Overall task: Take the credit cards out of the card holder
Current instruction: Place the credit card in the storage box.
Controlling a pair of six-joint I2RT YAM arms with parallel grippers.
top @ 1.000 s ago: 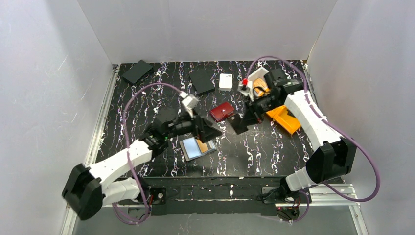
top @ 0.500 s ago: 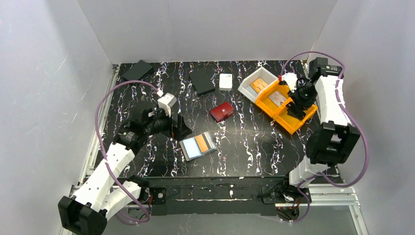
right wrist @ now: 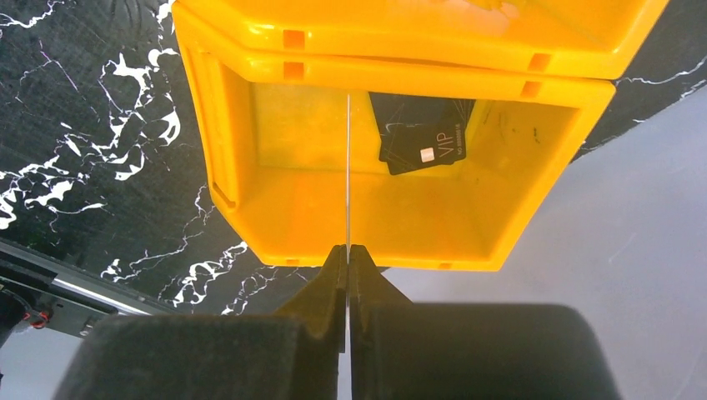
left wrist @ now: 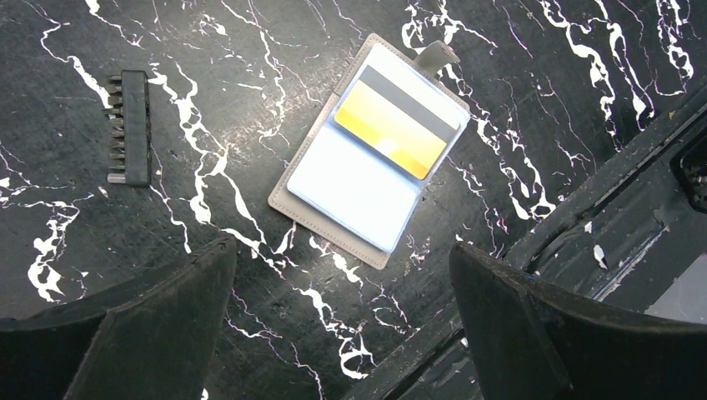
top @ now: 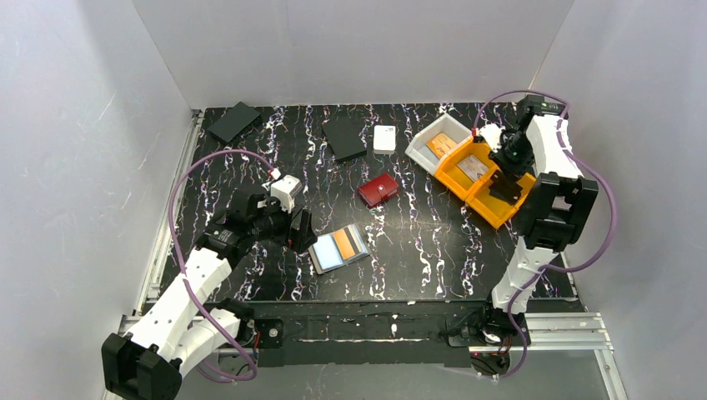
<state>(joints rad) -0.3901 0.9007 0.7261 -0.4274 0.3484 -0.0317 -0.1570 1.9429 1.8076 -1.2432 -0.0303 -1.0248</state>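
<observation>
The grey card holder (top: 338,247) lies open and flat on the table, closure tab at its far end (left wrist: 437,54). Inside sit an orange card (left wrist: 392,125) and a light blue card (left wrist: 350,183), both also seen from above as orange card (top: 343,242) and light blue card (top: 327,253). My left gripper (top: 300,229) hovers just left of the holder, open, nothing between its fingers (left wrist: 167,308). My right gripper (right wrist: 348,250) is shut on a thin card seen edge-on (right wrist: 347,167), held above an orange bin (right wrist: 250,200) at the right.
A black VIP card (right wrist: 425,142) lies in that orange bin (top: 500,204). A white bin (top: 423,146) adjoins the bins. A dark red case (top: 378,190), a white box (top: 384,137), two black squares (top: 234,121) (top: 344,137) and a bit strip (left wrist: 129,125) lie around.
The right arm swung from the table's middle to the orange bins at the right, still shut. The left gripper drew back left off the holder and widened slightly.
</observation>
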